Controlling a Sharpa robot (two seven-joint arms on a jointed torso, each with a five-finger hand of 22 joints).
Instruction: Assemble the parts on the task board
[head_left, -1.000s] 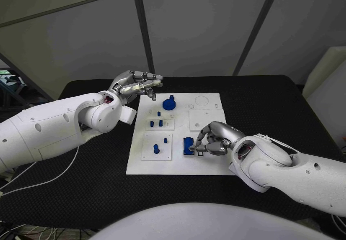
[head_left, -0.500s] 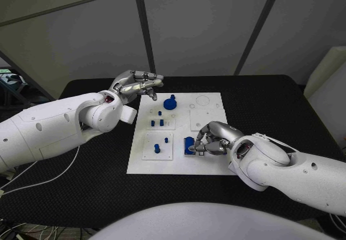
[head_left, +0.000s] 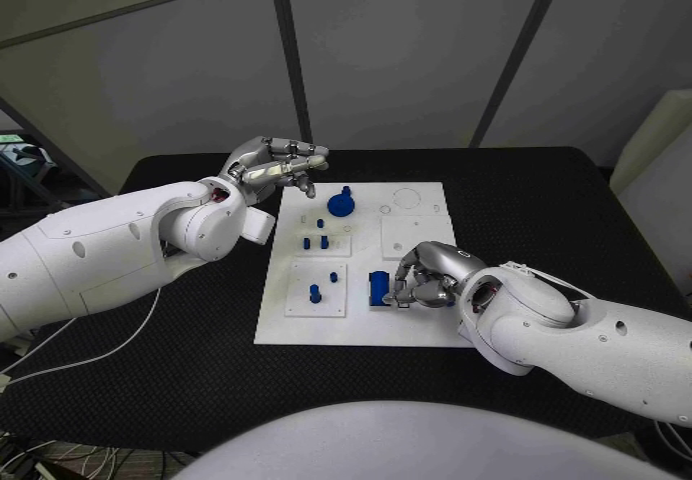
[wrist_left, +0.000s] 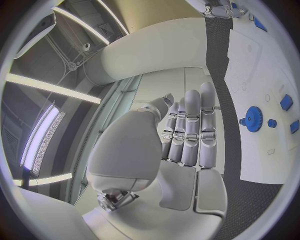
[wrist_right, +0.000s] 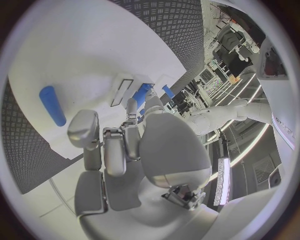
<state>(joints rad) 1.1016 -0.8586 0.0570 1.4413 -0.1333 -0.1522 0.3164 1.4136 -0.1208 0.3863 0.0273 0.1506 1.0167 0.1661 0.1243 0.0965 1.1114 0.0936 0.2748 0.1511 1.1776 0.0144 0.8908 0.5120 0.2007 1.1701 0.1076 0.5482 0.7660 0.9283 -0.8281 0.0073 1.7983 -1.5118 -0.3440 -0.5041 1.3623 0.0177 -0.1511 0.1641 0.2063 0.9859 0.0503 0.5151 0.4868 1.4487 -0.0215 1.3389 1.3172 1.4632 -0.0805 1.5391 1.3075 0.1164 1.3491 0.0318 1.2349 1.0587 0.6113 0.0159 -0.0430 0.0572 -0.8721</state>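
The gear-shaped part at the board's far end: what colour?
Blue; the gear-shaped part shows best in the left wrist view.

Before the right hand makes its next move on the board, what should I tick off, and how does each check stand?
1. Right hand on the long blue block: fingers at it; firm grip, cannot tell.
2. Block on its side on the task board: ok.
3. Left hand off the board's far left corner, holding nothing: ok.
4. Blue gear away from both hands: ok.
5. Small blue pegs standing left of the block: ok.
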